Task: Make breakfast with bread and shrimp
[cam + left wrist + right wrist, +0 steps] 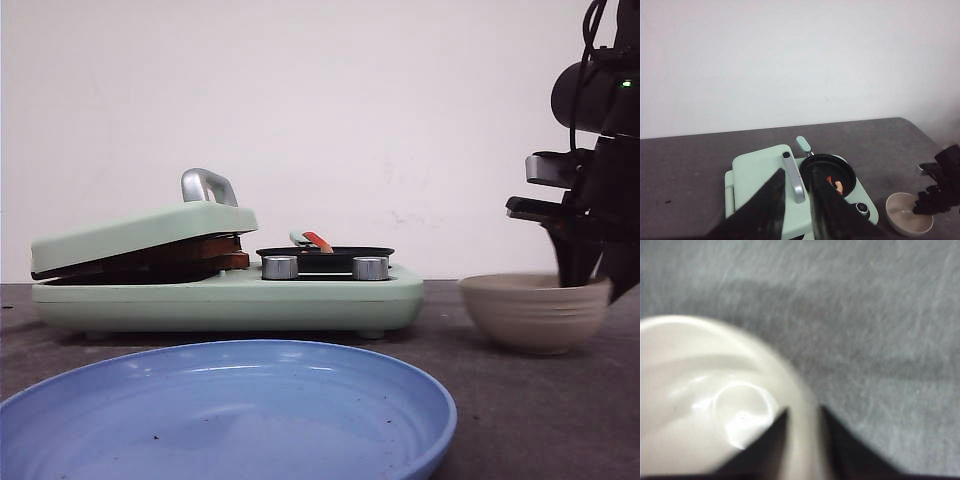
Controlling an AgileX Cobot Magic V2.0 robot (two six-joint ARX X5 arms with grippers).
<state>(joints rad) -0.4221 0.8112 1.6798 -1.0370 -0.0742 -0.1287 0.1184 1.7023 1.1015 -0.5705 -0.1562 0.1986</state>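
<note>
The bread (205, 255) shows only as a brown crust edge under the nearly closed mint-green lid (140, 232) of the breakfast maker (230, 300). The shrimp (318, 241) lies in the small black pan (845, 172) on the maker's right side, orange-red in the left wrist view (838, 186). My left gripper (797, 172) hangs high above the lid handle (794, 177), open and holding nothing. My right gripper (804, 412) straddles the rim of the beige bowl (700, 405), one finger inside and one outside, closed on its wall. The bowl's inside looks bare.
A large blue plate (230, 410) lies at the near edge, in front of the maker. Two metal knobs (280, 267) face forward beside the pan. The beige bowl (535, 310) stands on the dark table to the maker's right, under the right arm (600, 150).
</note>
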